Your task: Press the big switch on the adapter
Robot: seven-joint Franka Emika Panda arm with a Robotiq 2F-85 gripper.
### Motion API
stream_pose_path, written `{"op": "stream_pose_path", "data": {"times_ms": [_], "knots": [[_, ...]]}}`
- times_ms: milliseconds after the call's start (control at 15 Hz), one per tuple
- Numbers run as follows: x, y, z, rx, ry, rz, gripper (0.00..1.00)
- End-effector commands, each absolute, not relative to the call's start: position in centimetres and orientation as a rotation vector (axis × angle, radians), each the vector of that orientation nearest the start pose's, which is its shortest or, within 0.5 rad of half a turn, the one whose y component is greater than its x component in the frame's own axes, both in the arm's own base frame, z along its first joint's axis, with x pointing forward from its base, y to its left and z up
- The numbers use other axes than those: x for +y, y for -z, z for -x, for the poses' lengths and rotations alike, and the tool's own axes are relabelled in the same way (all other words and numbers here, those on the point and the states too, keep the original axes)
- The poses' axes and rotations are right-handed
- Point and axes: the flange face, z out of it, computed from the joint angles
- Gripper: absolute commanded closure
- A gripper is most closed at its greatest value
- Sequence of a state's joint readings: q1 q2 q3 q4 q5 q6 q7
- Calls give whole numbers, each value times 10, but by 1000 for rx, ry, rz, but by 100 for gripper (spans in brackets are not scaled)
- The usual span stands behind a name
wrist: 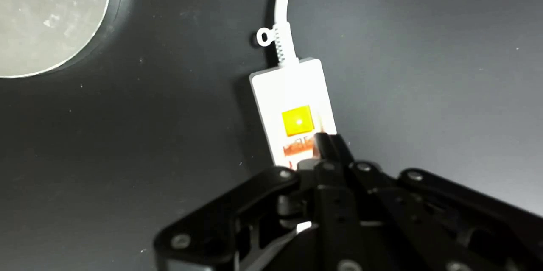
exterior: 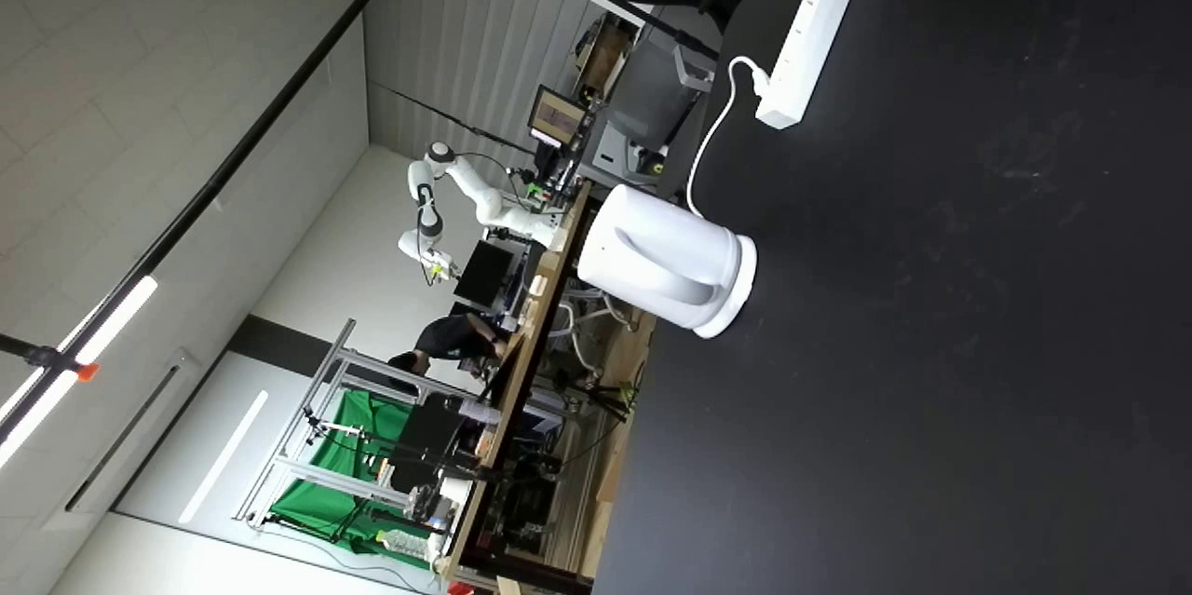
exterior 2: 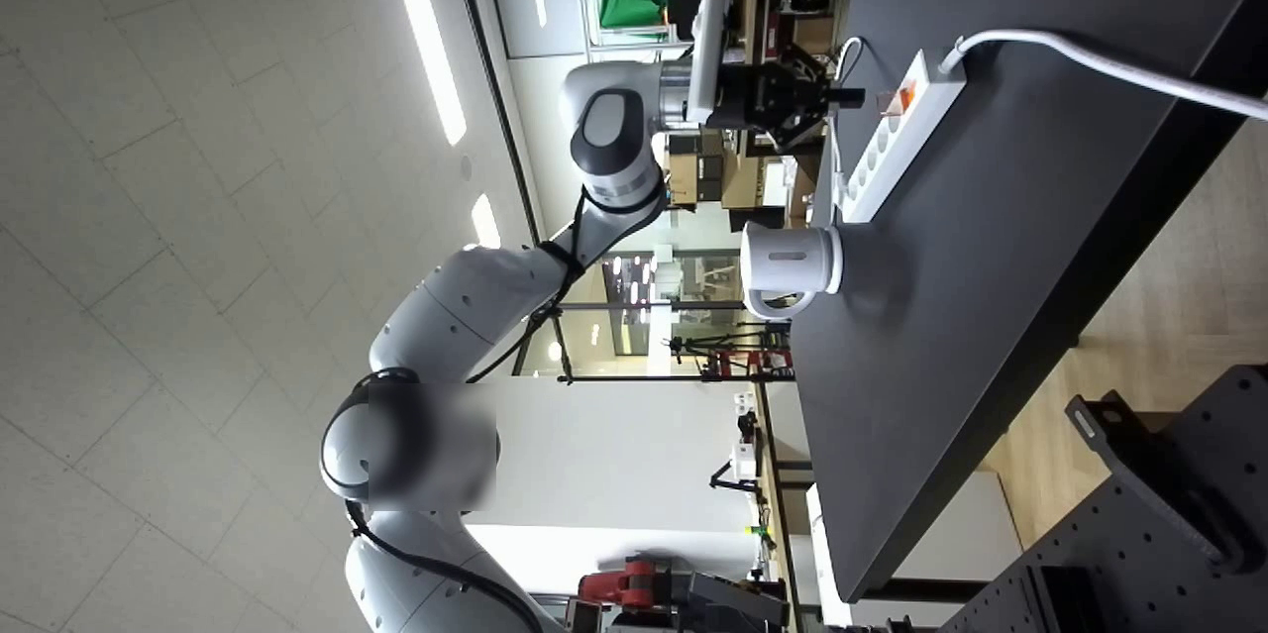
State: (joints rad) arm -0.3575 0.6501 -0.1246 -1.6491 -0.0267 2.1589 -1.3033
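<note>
The adapter is a long white power strip [exterior: 818,27] on the dark table, and it also shows in an exterior view [exterior 2: 909,150] and in the wrist view [wrist: 288,86]. The big switch [wrist: 298,121] is at its cable end; it looks glowing yellow in the wrist view and orange in an exterior view [exterior 2: 905,98]. A reddish translucent piece [wrist: 298,147] is beside the switch. My gripper [wrist: 333,137] has its fingers together with nothing between them. Its tips [exterior 2: 854,98] are above the strip, beside the switch, and appear apart from it. The gripper does not show in the remaining exterior view.
A white jug-like appliance [exterior: 666,255] stands beyond the strip's far end, also seen in an exterior view [exterior 2: 788,259]. A thick white cable [exterior 2: 1100,63] runs from the switch end over the table edge. A round grey disc [wrist: 51,20] lies beside the strip in the wrist view.
</note>
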Motion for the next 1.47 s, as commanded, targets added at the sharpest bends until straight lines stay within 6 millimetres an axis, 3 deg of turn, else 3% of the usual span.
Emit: {"op": "stream_pose_path", "data": {"times_ms": [0,667,1400], "knots": [[-308,-225,-598,-1369,-252,2776,100],[-290,-197,-606,-1512,-166,2754,100],[-292,-216,-597,-1460,-171,2763,100]]}}
